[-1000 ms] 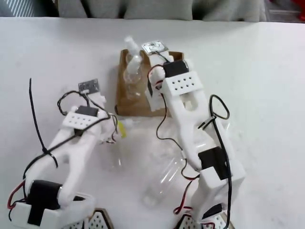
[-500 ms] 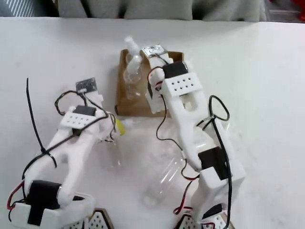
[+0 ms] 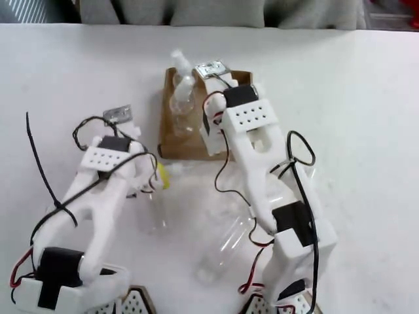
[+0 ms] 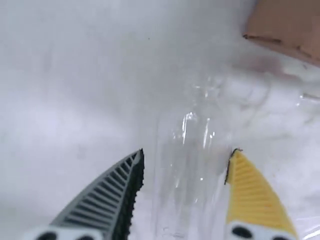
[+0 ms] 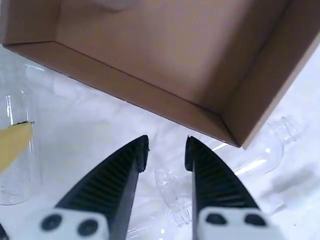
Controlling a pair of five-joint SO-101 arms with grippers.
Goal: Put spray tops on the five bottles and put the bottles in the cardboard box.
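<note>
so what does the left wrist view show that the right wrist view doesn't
The left wrist view adds the whole left gripper, grey finger included, open astride a clear bottle. The right wrist view adds the right gripper, slightly open and empty, the inside of the cardboard box, and an uncapped bottle by the box corner. Both share the cardboard box, the straddled clear bottle and the left gripper's yellow finger.

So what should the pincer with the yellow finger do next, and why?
Probably close. The left pincer is open, and the clear bottle on the table sits right between its grey and yellow fingers, so squeezing should grab it.
</note>
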